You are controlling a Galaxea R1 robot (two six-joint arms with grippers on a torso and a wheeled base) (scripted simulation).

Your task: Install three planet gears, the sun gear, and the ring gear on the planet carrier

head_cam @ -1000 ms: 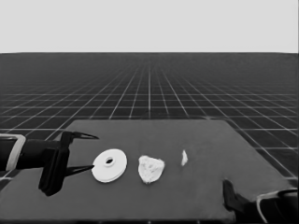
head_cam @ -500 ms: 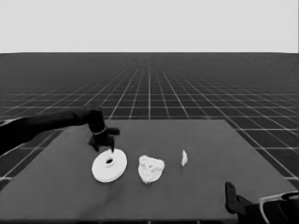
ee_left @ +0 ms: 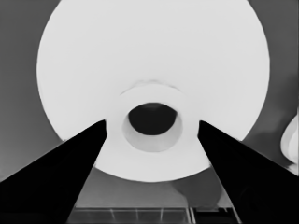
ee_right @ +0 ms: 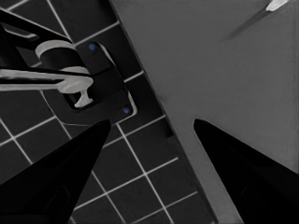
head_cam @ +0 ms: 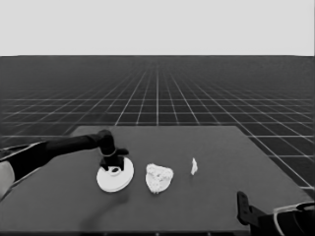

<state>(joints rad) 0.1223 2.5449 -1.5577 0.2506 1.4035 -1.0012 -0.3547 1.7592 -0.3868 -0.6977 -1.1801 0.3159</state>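
The left gripper [head_cam: 114, 166] hangs over the larger round part [head_cam: 115, 175], fingers spread wide astride its raised centre hub, gripping nothing. Right of it lies the smaller round part [head_cam: 158, 177] with gears. The right gripper [ee_right: 149, 135] waits open and empty at the near right corner.

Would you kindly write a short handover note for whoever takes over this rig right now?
Left gripper: open, low over the larger round part, one finger on each side of its raised centre hub; not gripped yet.
Right gripper: open, parked at the table's near right corner.
White cluster beside the larger round part, apart from it: apparently the gears on the smaller round part; count cannot be told.
Thin white piece: alone, farther right.
Left to do: probably grip the larger round part and set it on the cluster.
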